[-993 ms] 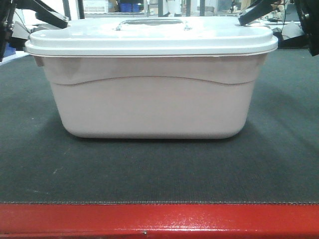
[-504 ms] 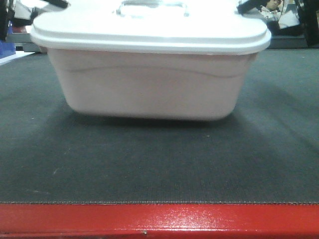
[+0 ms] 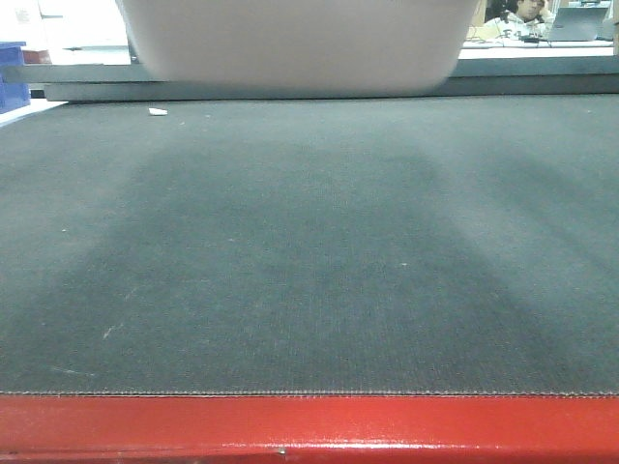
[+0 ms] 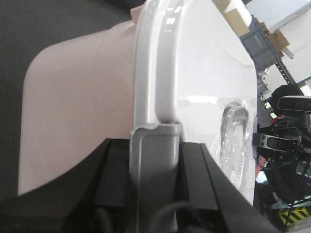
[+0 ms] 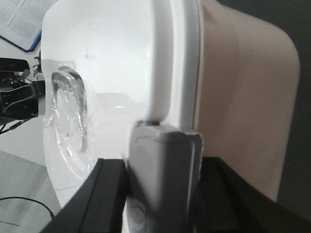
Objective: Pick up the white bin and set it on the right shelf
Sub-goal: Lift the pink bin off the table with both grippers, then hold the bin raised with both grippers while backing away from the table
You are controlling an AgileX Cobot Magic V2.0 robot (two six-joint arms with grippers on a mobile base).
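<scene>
The white bin [image 3: 300, 43] hangs in the air above the dark mat; the front view shows only its pale pinkish underside at the top edge. My left gripper [image 4: 154, 150] is shut on the grey end clip of the white bin [image 4: 184, 73], one black finger on each side of it. My right gripper [image 5: 164, 170] is shut on the grey clip at the opposite end of the bin [image 5: 121, 63]. The white lid with its recessed clear handle [image 5: 70, 104] shows in both wrist views. Neither gripper shows in the front view. The right shelf is out of view.
The dark mat [image 3: 309, 251] spreads below the bin, with the red table frame [image 3: 309, 425] along its front edge. A small white scrap [image 3: 157, 111] lies at the back left. A blue bin [image 3: 12, 72] stands far left. A seated person [image 3: 522, 14] is behind, far right.
The bin has risen off the mat with both grippers on its ends. Its lid and upper body have left the top of the front view, and only its base still shows.
</scene>
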